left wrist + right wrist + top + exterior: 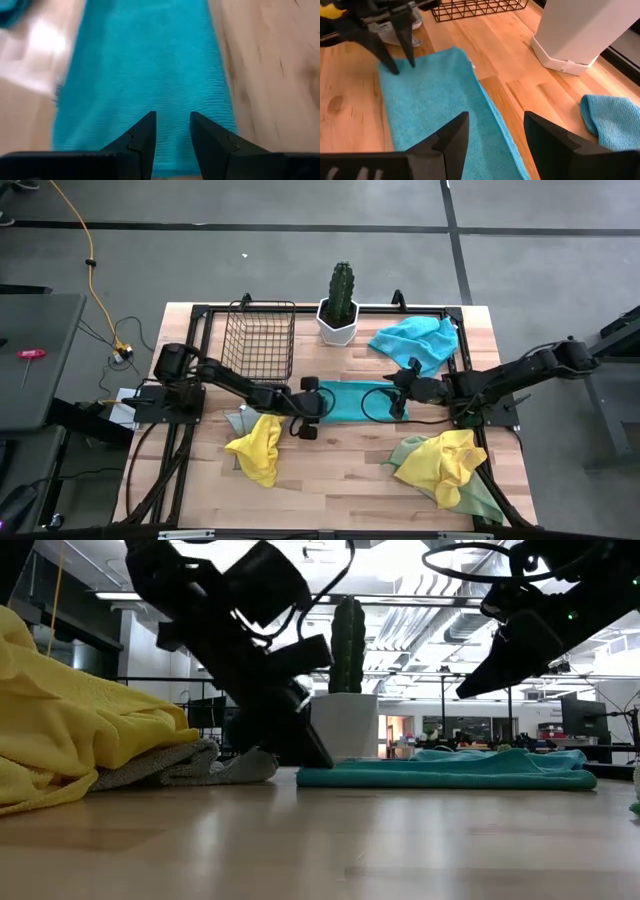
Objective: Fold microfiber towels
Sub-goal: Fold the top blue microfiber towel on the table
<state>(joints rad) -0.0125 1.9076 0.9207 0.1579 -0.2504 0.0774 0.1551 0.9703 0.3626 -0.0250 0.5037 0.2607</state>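
A turquoise towel (352, 401) lies folded into a flat strip in the middle of the high view, on the bare wooden table (330, 470). The left gripper (318, 402) comes in from the left of that picture and sits at the strip's left end. In the left wrist view its two dark fingers (142, 142) stand slightly apart over the turquoise cloth with nothing between them, so they are released. In the low view the same gripper points down at the towel's left edge (310, 776); whether the tips touch the cloth cannot be told.

The right gripper (398, 393) reaches in from the right of the high view and hovers over the strip's right end. The right wrist view shows its fingers (451, 140) spread wide above the towel, empty, with the left gripper at the far end in the upper left of that frame.

A second turquoise towel (418, 341) lies crumpled in the upper right of the high view, beside a white pot (337, 323) holding a green cactus (342, 289). A wire basket (259, 339) stands to the left of the pot. A yellow towel (257, 446) is bunched at lower left, partly over a grey towel (237, 421). At lower right another yellow towel (440, 459) lies heaped on a pale green towel (480, 496).

No brand, label or writing can be read on any of these things.
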